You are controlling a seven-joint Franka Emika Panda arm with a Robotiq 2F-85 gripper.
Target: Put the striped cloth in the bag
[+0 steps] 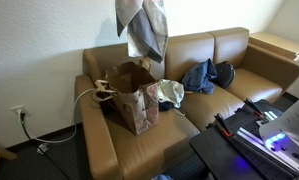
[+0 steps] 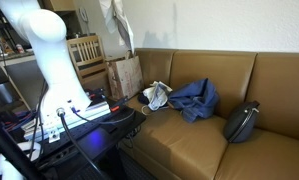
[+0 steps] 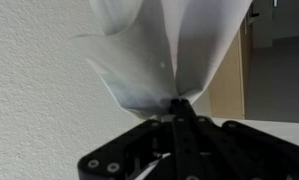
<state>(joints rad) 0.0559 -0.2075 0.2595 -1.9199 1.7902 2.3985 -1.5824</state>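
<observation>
In an exterior view the striped cloth (image 1: 143,30) hangs long-axis vertical, high over the sofa (image 1: 239,85), with its lower end just above the open bag (image 1: 129,95). In an exterior view, same stack: cloth (image 2: 115,30) over bag (image 2: 124,75). Wrist view: gripper (image 3: 177,105) pinched tight on the cloth's top, so the bag should be roughly straight below.

The striped cloth (image 1: 144,28) hangs bunched in the air above the bag (image 1: 132,95), its pale grey-and-white folds drooping. In the wrist view its gathered end is pinched in the hand (image 3: 179,103). The bag — brown paper, with handles — stands upright, mouth open, on the sofa seat (image 1: 149,145).
</observation>
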